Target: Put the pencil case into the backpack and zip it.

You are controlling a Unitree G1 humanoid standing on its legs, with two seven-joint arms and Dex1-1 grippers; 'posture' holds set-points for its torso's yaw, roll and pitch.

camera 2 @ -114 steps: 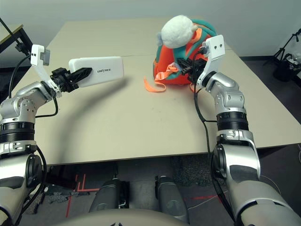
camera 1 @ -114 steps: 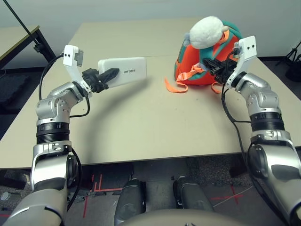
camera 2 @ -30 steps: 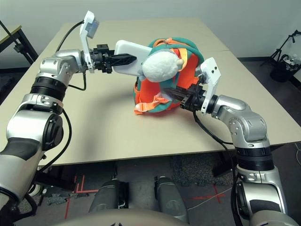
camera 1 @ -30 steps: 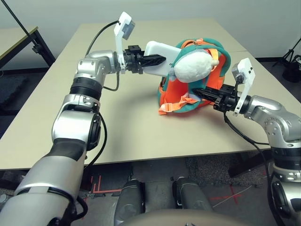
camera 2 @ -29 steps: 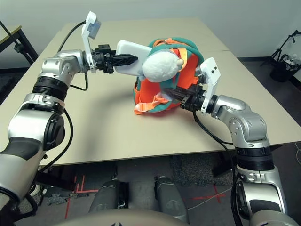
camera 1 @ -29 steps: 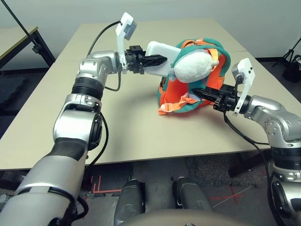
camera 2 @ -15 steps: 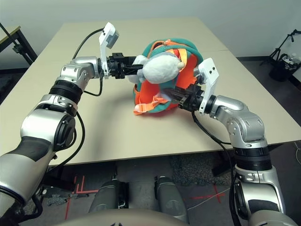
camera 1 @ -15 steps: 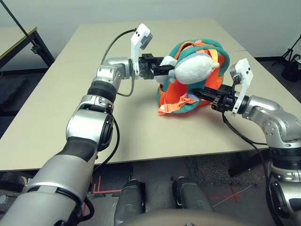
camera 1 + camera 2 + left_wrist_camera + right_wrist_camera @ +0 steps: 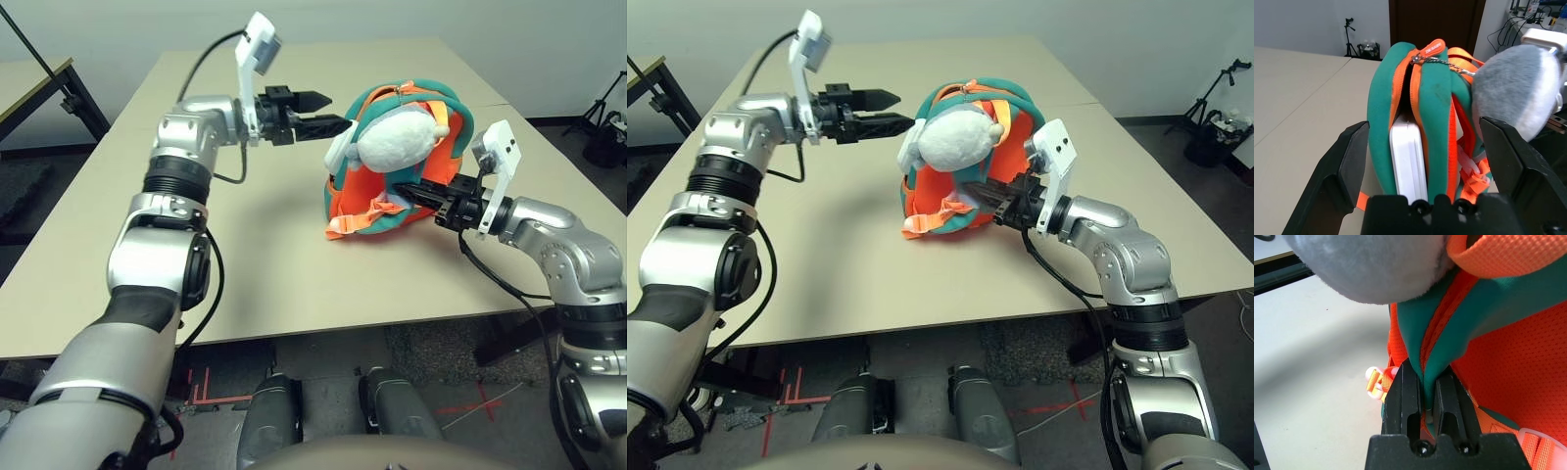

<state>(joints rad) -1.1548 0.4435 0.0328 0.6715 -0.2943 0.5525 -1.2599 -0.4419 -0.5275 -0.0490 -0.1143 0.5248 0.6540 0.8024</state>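
Observation:
The orange backpack (image 9: pixel 355 196) with teal trim stands on the table, its grey-white plush (image 9: pixel 397 137) hanging at the front. The white pencil case (image 9: pixel 1408 156) sits upright in the backpack's unzipped slot, one end poking out (image 9: pixel 338 152). My left gripper (image 9: pixel 335 110) hovers open just left of that opening, holding nothing, its fingers apart on either side of the slot in the left wrist view. From the right, my right gripper (image 9: pixel 423 193) is shut on the backpack's teal edge (image 9: pixel 1427 382).
The beige table (image 9: pixel 245 264) stretches in front and to the left of the backpack. Loose orange straps (image 9: pixel 345 223) lie at the backpack's base. A second table (image 9: pixel 34 83) stands at far left, and a tripod (image 9: pixel 607 108) at far right.
My left gripper opened, let go of the pencil case inside the backpack and drew back to the left. The right gripper kept its hold on the backpack.

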